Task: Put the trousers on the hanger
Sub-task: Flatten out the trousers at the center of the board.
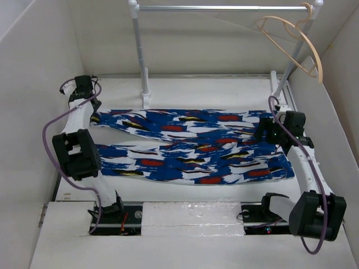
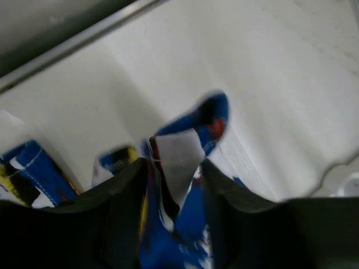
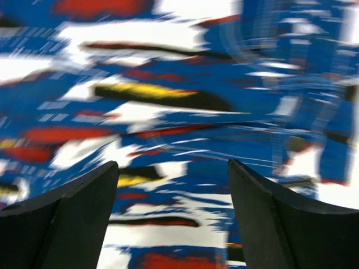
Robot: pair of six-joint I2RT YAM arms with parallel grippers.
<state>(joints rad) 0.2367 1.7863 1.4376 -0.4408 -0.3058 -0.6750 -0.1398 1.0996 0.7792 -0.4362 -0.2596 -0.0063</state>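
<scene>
Left gripper [image 2: 174, 179] is releasing an edge of the trousers [image 1: 190, 147]; right gripper [image 3: 173, 190] gapes above them, empty. A one-sided lift could bunch them short of the hanger [image 1: 291, 42], upper right.

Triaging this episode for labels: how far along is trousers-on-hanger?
Done: the trousers lie spread flat across the table. In hand: the left gripper is releasing fabric at their left end; the right gripper is open over the right end, holding nothing. Left: everything with the hanger, which hangs bare on the rail at the far right, nothing draped on it.
</scene>
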